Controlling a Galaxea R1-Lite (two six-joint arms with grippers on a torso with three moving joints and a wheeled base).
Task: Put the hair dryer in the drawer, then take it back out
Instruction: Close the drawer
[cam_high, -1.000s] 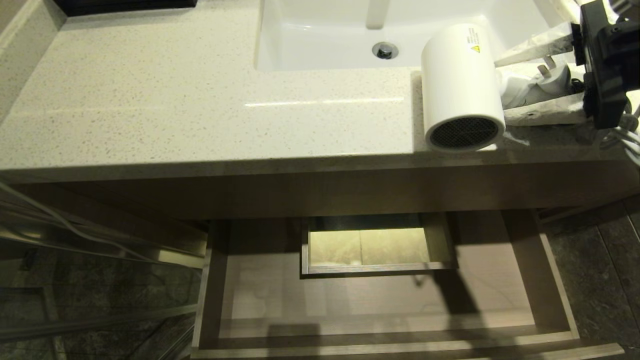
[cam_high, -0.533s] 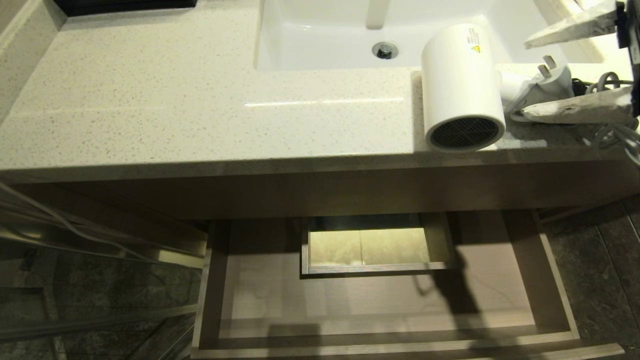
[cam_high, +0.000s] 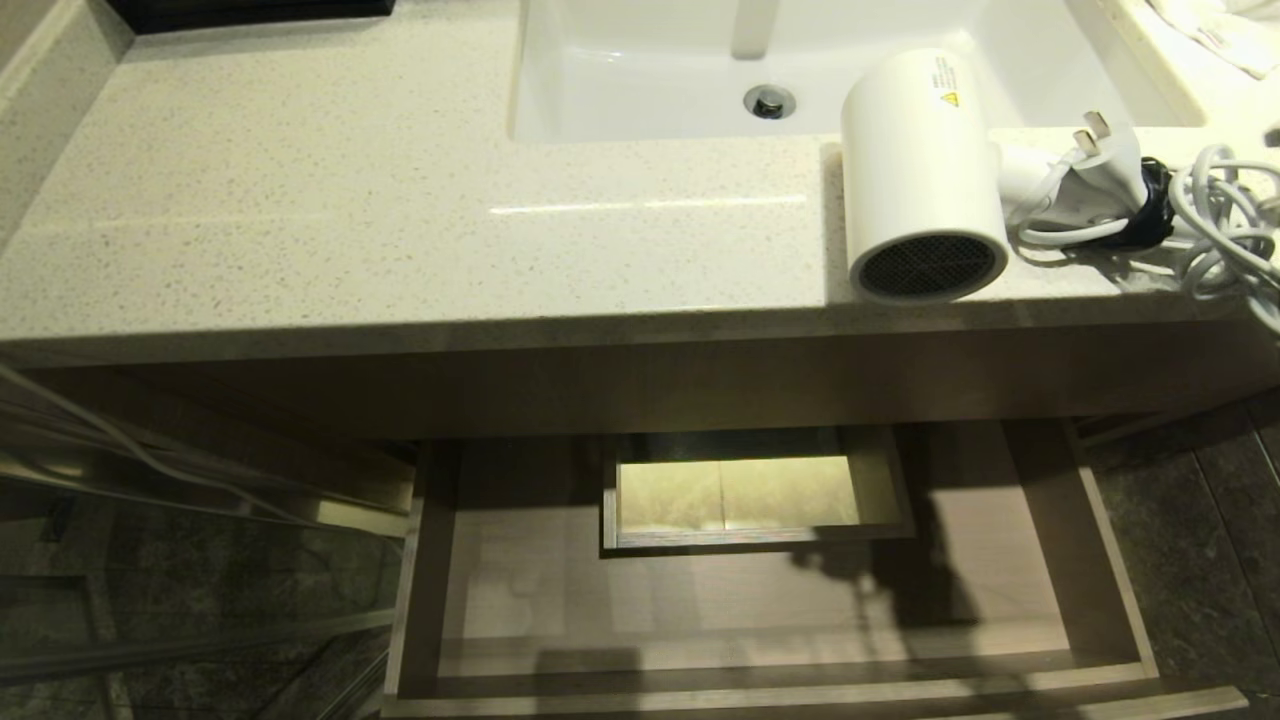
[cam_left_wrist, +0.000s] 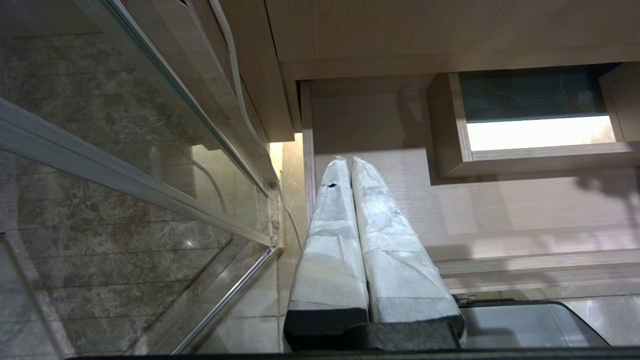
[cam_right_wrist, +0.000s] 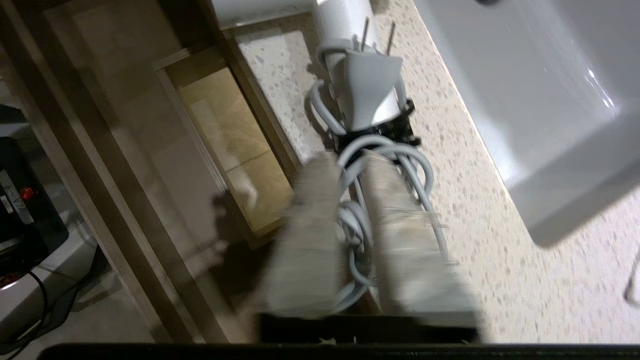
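Observation:
The white hair dryer (cam_high: 920, 170) lies on the stone countertop (cam_high: 400, 200) at its right front edge, with the dark mesh end toward me. Its plug (cam_high: 1105, 160) and bundled white cord (cam_high: 1215, 215) lie beside it on the right. Below, the wide wood-grain drawer (cam_high: 1060, 560) stands pulled out with nothing in it. My right gripper (cam_right_wrist: 347, 159) is out of the head view; in the right wrist view it hovers over the cord (cam_right_wrist: 350, 220), fingers a little apart and holding nothing. My left gripper (cam_left_wrist: 348, 159) is shut, parked by the drawer's (cam_left_wrist: 500, 210) left side.
A white sink (cam_high: 650, 70) is set in the counter behind the dryer. A boxed cut-out (cam_high: 745, 490) sits at the drawer's middle back. A glass door (cam_high: 150, 560) stands at the left, a black box (cam_high: 250, 8) at the counter's back left, a towel (cam_high: 1220, 30) at the back right.
My right gripper has lifted away from the plug and cord and left the head view at the right. Its fingers have come closer together. The hair dryer has stayed put.

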